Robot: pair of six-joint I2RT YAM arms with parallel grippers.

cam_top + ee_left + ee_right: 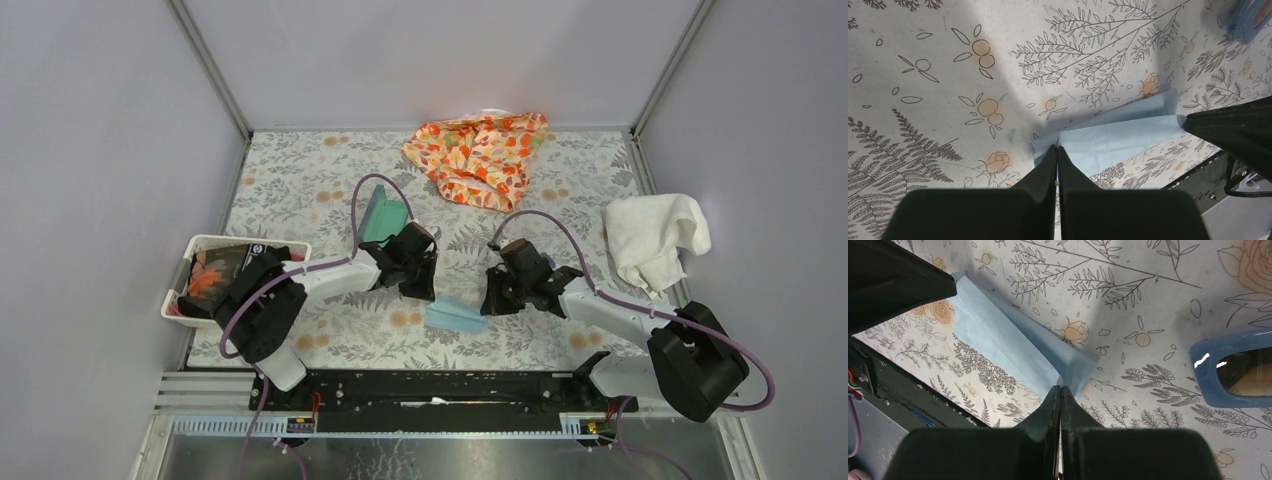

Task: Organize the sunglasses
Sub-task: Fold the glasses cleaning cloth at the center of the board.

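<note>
The sunglasses [1233, 371] have a blue frame and dark lenses. They lie on the table right of my right gripper, and one corner shows in the left wrist view [1250, 20]. In the top view my right arm hides them. A folded light blue cloth [455, 316] lies between the grippers. My left gripper [1057, 148] is shut on the cloth's [1118, 140] left corner. My right gripper [1060, 388] is shut on the cloth's [998, 335] right corner. The dark grey case [385, 218], teal inside, stands open behind my left gripper [424, 288].
An orange patterned cloth [480, 155] lies at the back. A white towel [655, 235] lies at the right edge. A white basket [205, 245] with several items stands at the left. A black rail [430, 385] runs along the near edge.
</note>
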